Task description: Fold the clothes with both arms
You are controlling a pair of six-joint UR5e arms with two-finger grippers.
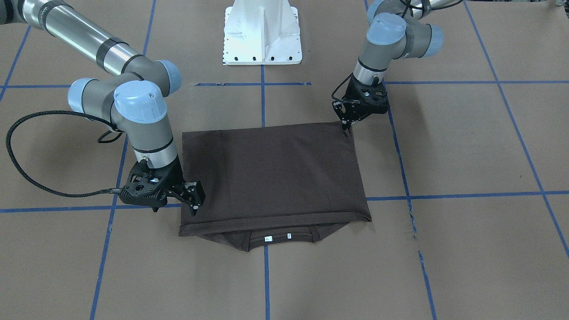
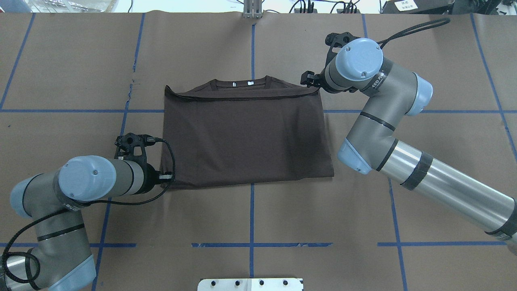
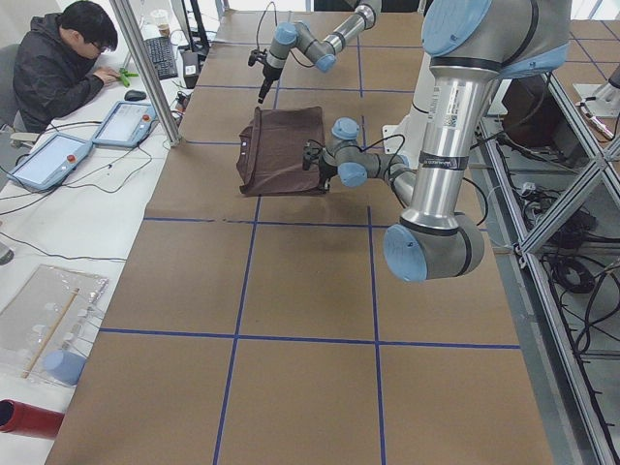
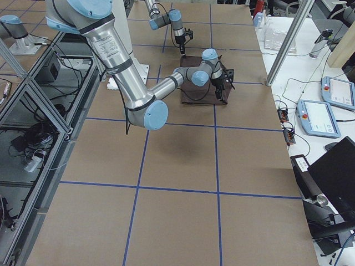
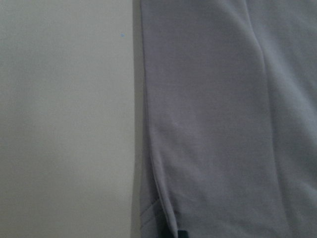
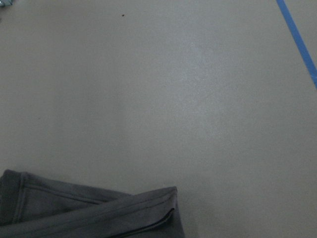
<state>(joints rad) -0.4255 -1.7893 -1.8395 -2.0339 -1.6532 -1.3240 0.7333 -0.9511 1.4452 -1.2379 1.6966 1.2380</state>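
Looking at the T-shirt (image 2: 246, 137): it lies flat mid-bench (image 2: 250, 226) as a neat rectangle. One layer is laid over the body and stops just short of the collar (image 2: 242, 80), which sticks out at the edge far from the robot. No sleeves show, so I judge them tucked under.

I'd call it roughly half done. The lengthwise fold is in, and I expect at least one crosswise fold is left to make a compact stack.

The left pincer (image 1: 346, 124) sits at the near corner on the left-arm side, tips touching the cloth. The right pincer (image 1: 194, 205) is at the far corner on the right-arm side, at the edge of the cloth. The left one is closed, most likely pinching fabric; the right one is open.

Writing: two small white neck tags (image 1: 278, 237) sit inside the collar, too small to read. Lettering on the right arm's wrist (image 2: 377, 81) is not legible either. No chest print shows.
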